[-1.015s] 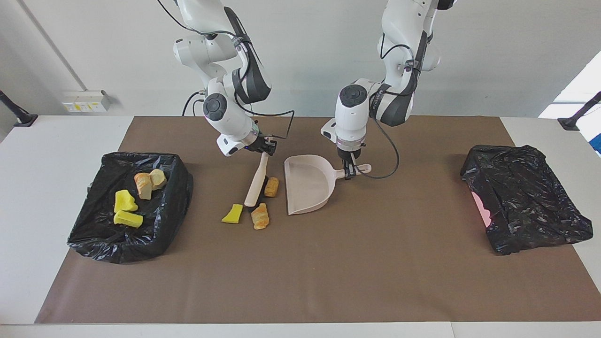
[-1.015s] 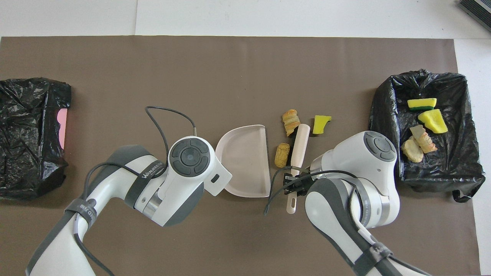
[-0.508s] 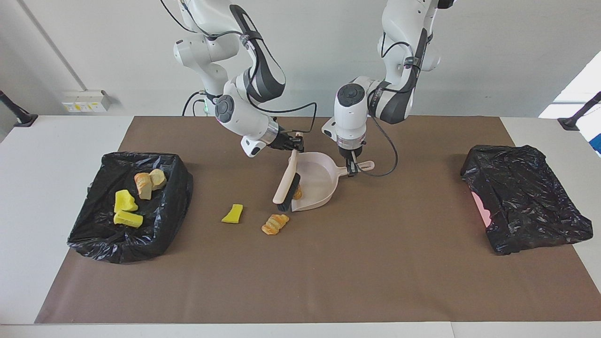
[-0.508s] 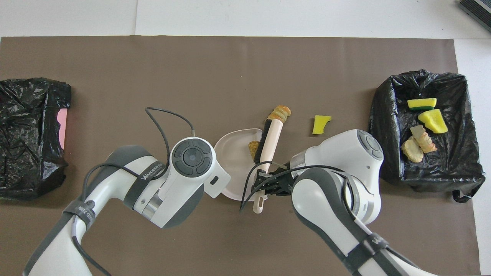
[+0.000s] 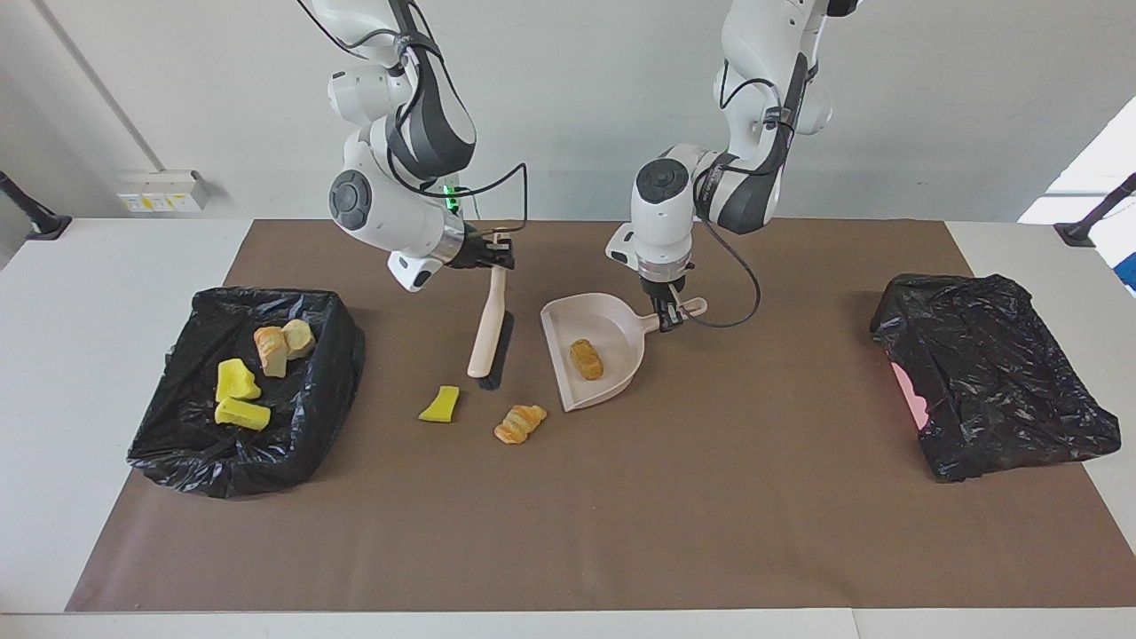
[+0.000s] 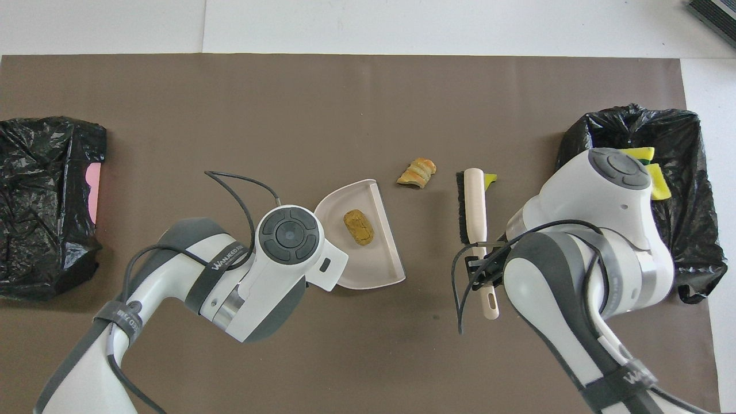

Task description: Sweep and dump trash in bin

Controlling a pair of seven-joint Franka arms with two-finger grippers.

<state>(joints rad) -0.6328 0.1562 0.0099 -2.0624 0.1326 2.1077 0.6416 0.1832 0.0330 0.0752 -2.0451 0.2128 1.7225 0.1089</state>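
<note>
My left gripper [image 5: 667,317] is shut on the handle of the pale pink dustpan [image 5: 612,377], which rests on the brown mat; in the overhead view the wrist hides it. One brown trash lump [image 5: 586,358] [image 6: 359,226] lies in the dustpan [image 6: 374,267]. My right gripper [image 5: 499,258] [image 6: 482,265] is shut on the handle of the cream brush [image 5: 488,324] [image 6: 475,201], lifted above the mat. A yellow chunk [image 5: 440,404] [image 6: 490,179] lies beside the bristle end. A croissant-like piece [image 5: 520,423] [image 6: 417,172] lies between brush and dustpan, farther from the robots.
The black-lined bin [image 5: 333,364] [image 6: 696,241] at the right arm's end holds several yellow and bread-like pieces [image 5: 236,382]. A crumpled black bag [image 5: 990,386] [image 6: 46,201] sits at the left arm's end. A cable loops by the dustpan handle.
The brush swept the brown lump into the dustpan, then swung back toward the right arm's end. The croissant-like piece was pushed slightly toward the left arm's side. The dustpan shifted slightly.
</note>
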